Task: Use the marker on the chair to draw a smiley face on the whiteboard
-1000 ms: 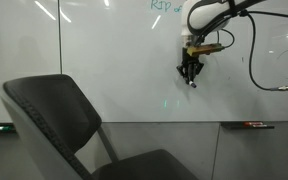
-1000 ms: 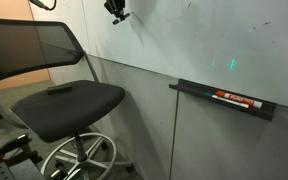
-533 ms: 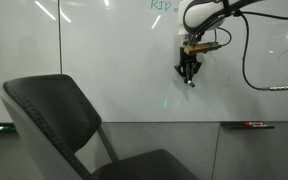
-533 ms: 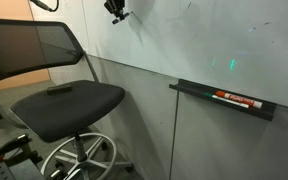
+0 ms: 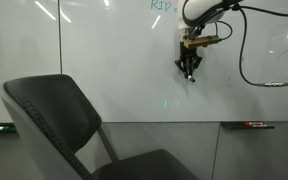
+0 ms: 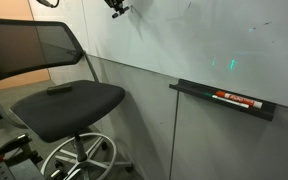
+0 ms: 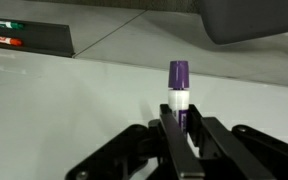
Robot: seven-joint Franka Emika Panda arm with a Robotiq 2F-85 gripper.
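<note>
My gripper [image 7: 176, 122] is shut on the marker [image 7: 178, 85], a slim stick with a white band and a purple end that points down. In both exterior views the gripper [image 5: 190, 74] [image 6: 117, 12] is high up against the glossy whiteboard [image 5: 114, 60] [image 6: 204, 40], just under green handwriting. I cannot tell whether the tip touches the board. The smiley face is too faint to make out. The dark padded chair [image 5: 54, 115] [image 6: 69, 103] stands below, well apart from the gripper, and it also shows at the top of the wrist view [image 7: 249, 20].
A ledge under the board [image 6: 224, 100] [image 5: 249, 126] carries a red-and-white marker [image 6: 236, 99]. The arm's cable [image 5: 246, 70] loops down in front of the board. The chair's wheeled base [image 6: 79, 160] sits on the floor.
The gripper with the marker has crept slightly upward along the board. The chair and the ledge are unchanged.
</note>
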